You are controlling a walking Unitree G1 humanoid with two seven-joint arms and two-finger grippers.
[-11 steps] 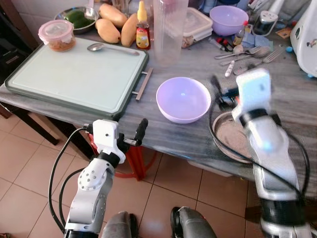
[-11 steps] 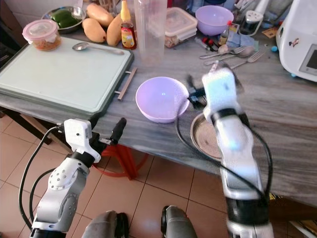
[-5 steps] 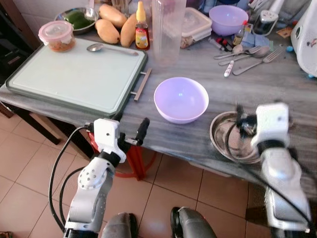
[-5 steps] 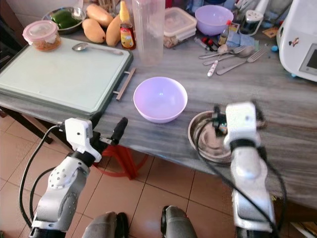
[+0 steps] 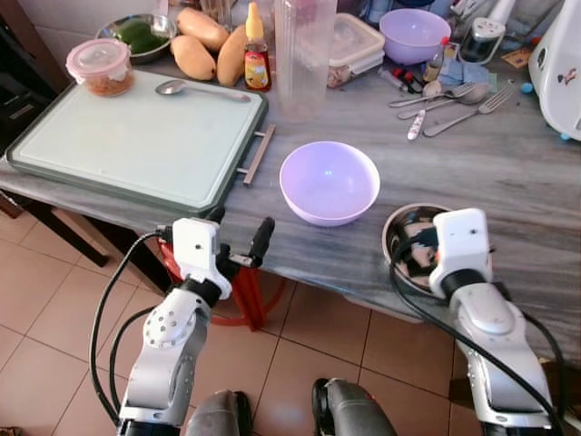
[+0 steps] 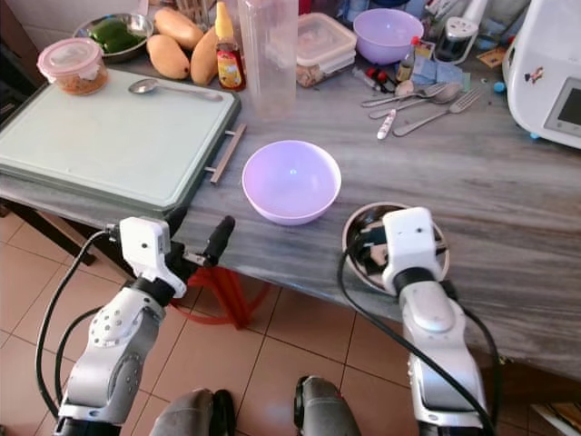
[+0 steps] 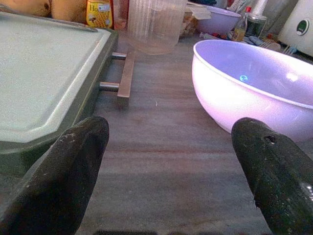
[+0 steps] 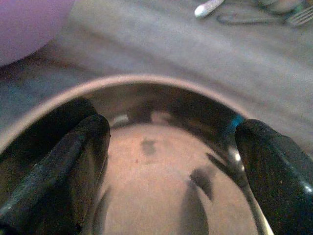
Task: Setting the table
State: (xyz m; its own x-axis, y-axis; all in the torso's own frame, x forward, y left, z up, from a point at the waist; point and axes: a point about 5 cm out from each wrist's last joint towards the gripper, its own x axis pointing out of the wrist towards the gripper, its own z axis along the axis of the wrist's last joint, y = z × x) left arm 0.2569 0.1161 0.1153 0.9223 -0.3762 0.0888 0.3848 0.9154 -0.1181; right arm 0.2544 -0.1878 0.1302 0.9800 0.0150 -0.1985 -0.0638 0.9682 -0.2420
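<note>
1. Left eye view: the lilac bowl (image 5: 329, 182) stands on the grey worktop (image 5: 508, 154), just beside the handle of the pale green tray (image 5: 136, 136). The steel dish (image 5: 399, 229) sits at the worktop's near edge, right of the bowl and apart from it.
2. Right eye view: the right gripper (image 6: 370, 247) is over the steel dish, its white wrist housing covering most of the dish. The left gripper (image 6: 195, 238) is held at the worktop's near edge, below the tray corner. Loose cutlery (image 6: 427, 95) lies well behind the bowl.
3. Left wrist view: the left gripper's fingers (image 7: 63, 171) are spread wide, holding nothing; the lilac bowl stands ahead to the right, apart from both. A clear plastic jug (image 7: 151, 24) stands farther back.
4. Right wrist view: the right gripper's fingers (image 8: 63, 161) are spread wide, with the steel dish's hollow between them; contact with the dish cannot be told.
</note>
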